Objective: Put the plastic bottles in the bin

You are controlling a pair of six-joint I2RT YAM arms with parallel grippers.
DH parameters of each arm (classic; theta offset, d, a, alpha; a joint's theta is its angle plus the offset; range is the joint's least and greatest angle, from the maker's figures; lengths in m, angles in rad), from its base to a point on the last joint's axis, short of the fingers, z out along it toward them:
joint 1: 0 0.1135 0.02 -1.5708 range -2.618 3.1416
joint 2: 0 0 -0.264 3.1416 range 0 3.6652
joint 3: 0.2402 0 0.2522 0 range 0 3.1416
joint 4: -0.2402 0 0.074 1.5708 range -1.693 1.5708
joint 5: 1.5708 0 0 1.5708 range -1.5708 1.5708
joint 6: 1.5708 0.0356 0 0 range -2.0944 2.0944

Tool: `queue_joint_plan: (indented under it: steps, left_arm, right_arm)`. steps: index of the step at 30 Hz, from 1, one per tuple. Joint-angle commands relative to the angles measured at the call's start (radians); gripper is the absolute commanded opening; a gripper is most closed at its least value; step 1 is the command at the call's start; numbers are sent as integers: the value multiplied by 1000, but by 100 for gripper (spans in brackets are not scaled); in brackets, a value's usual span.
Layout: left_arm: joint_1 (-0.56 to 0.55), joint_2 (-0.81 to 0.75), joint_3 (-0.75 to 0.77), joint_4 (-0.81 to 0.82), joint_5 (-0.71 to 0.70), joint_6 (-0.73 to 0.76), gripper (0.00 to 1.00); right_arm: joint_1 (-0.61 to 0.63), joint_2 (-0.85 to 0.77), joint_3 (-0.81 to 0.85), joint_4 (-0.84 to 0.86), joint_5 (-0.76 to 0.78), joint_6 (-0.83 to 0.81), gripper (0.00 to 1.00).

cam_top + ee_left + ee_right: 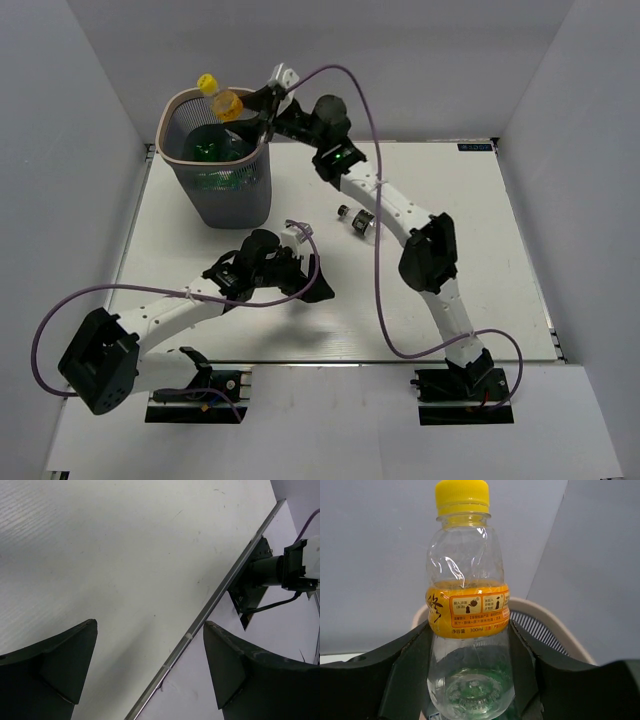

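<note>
Clamping clear orange-labelled, yellow-capped plastic bottle (pixel 468 580), cap fwd: R gripper (pixel 245 112); dark mesh beige-rimmed bin (pixel 235 195) directly beneath. L gripper (pixel 150 630) agape, empty.

One bottle (pixel 224 101) above the bin (pixel 236 204) — second bottle (pixel 357 222) to its right.

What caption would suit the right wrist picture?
The right gripper holds a yellow-capped, orange-labelled bottle over the pale-rimmed bin.

Right tool (pixel 240 108) clamped, arm stretched far; left tool (pixel 150 645) spread wide
</note>
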Motion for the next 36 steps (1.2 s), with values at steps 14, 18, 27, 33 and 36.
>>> queue_joint_plan:
  steps: [14, 18, 27, 33, 36]
  left_arm:
    - [-6, 24, 71, 82, -114, -81, 81]
    - [-6, 129, 126, 152, -123, -162, 83]
    - [-6, 369, 373, 74, -370, -466, 86]
    - [3, 547, 637, -207, -485, -696, 93]
    - [3, 578, 671, -196, -450, -696, 94]
  right_arm:
    - [-13, -63, 18, 122, 232, -77, 68]
    - [-96, -157, -14, -76, 247, -89, 72]
    - [-423, -540, -423, -785, 341, -282, 0]
    - [-506, -470, -465, -1270, 153, -405, 77]
    - [-504, -465, -557, -1346, 39, -531, 90]
